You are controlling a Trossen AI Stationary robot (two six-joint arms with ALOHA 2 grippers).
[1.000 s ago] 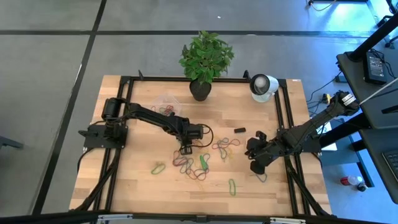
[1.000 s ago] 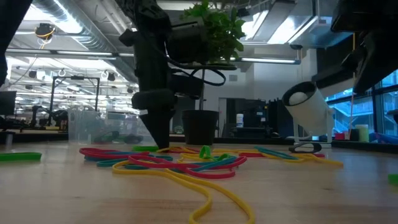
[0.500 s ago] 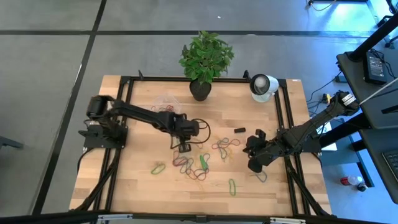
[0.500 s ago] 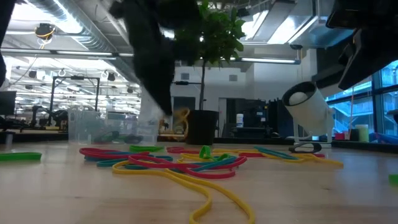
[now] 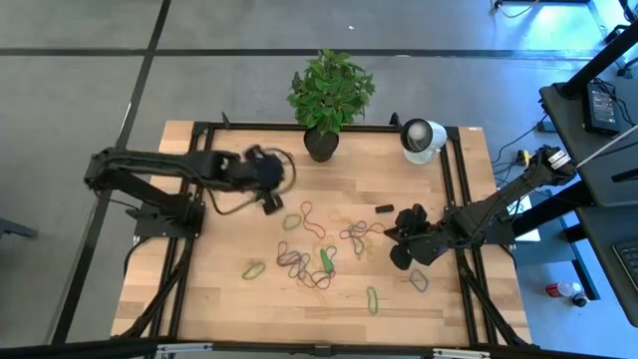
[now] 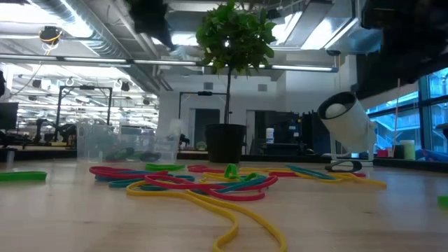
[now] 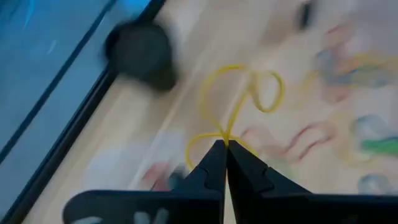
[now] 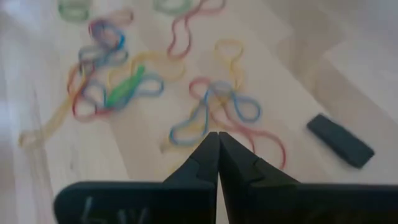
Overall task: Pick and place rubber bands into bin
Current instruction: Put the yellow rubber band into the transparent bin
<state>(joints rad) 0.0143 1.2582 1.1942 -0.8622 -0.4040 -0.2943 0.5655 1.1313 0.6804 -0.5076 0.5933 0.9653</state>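
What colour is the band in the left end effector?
Yellow band; clearest in the left wrist view.

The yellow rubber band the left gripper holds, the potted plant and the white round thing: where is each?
yellow rubber band (image 7: 239,93): left wrist view, on the strand above the loops' crossing.
potted plant (image 5: 330,90): high view, on its leaves.
white round thing (image 5: 423,138): high view, on its body.

Wooden table (image 5: 219,289) carries scattered rubber bands (image 5: 317,261), plant pot (image 5: 321,145), perhaps the bin (image 6: 124,142)

Motion blur smears the left hand (image 5: 271,204) and hides the bin (image 6: 126,142) contents.
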